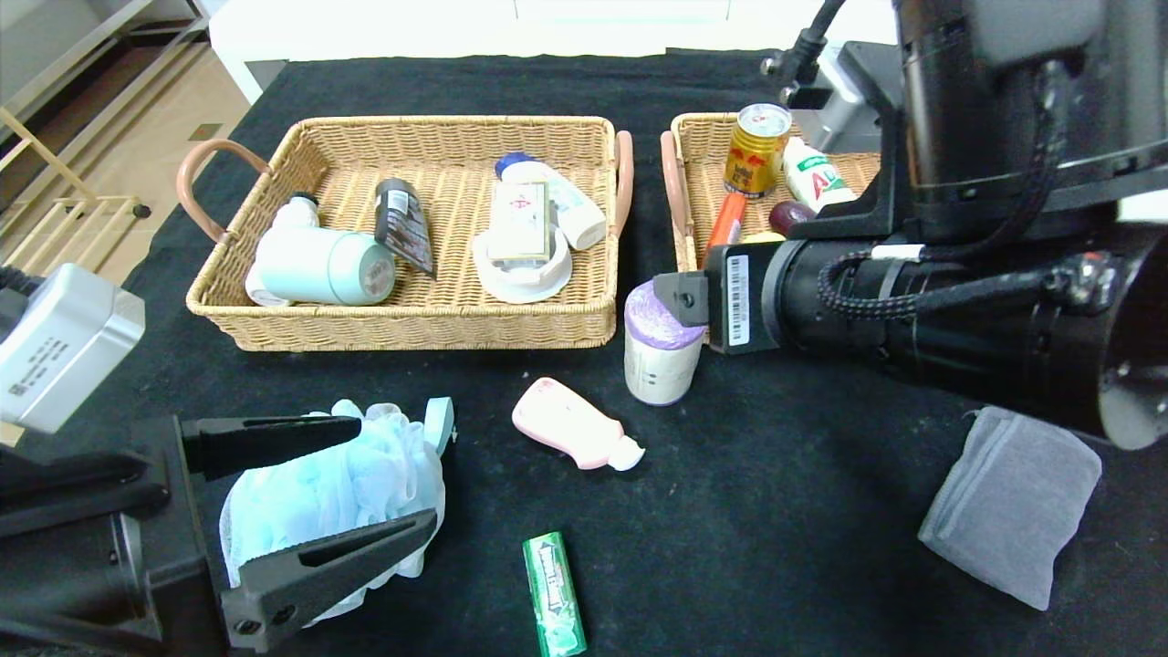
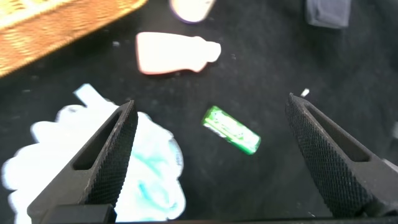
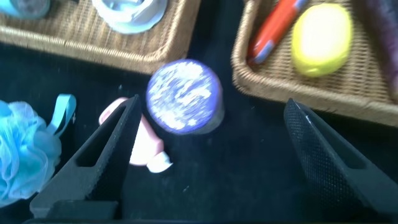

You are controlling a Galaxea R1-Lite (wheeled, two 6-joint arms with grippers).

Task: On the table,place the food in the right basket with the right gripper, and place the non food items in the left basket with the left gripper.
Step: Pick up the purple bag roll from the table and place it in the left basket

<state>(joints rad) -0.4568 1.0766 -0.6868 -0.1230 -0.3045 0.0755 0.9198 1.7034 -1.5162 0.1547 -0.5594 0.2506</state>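
Observation:
My left gripper [image 1: 397, 474] stands open at the front left, over the light-blue bath pouf [image 1: 338, 493]. In the left wrist view the pouf [image 2: 149, 174] lies by one finger [image 2: 102, 155], and the green gum pack [image 2: 231, 129] shows on the cloth between the jaws. My right gripper [image 3: 212, 104] is open and holds nothing. It hovers over the purple-ended bag roll [image 3: 183, 96] beside the right basket [image 3: 292, 93], where the lemon [image 3: 320, 37] and the orange sausage [image 3: 273, 28] lie. The pink bottle [image 1: 575, 424] and the grey towel [image 1: 1013, 502] lie on the table [image 1: 776, 511].
The left basket [image 1: 411, 324] holds a mint flask [image 1: 319, 265], a dark pack and white items. In the right basket [image 1: 693, 128] are also a gold can [image 1: 757, 151], a white bottle [image 1: 817, 178] and an eggplant [image 1: 789, 216]. My right arm [image 1: 958, 301] hides much of that basket.

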